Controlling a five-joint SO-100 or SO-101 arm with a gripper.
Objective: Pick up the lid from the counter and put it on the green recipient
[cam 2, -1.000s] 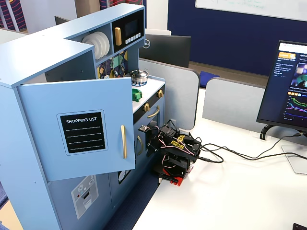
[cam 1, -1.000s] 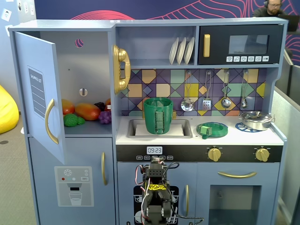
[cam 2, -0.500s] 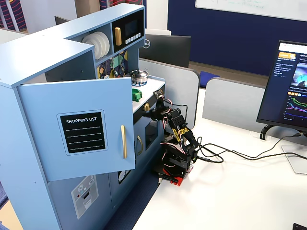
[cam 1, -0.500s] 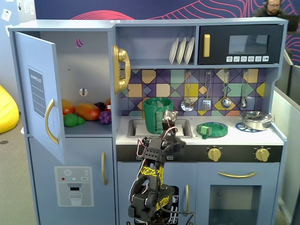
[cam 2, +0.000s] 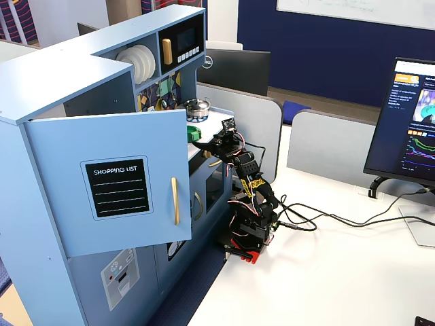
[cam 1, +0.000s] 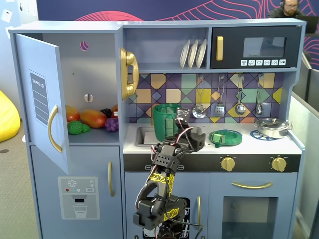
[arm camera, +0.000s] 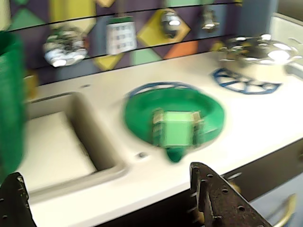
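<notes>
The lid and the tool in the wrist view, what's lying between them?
Nothing: in the wrist view only bare white counter separates the open tool from the lid, whose small tab points toward it.

Arm [cam 1: 162, 179] unfolds from its tucked pose low against the cabinet front and rises to the counter [cam 1: 249, 145] edge (big swing in a second). Gripper [cam 1: 183, 119] now sits at the counter's front edge, short of the lid [cam 1: 226, 137].
</notes>
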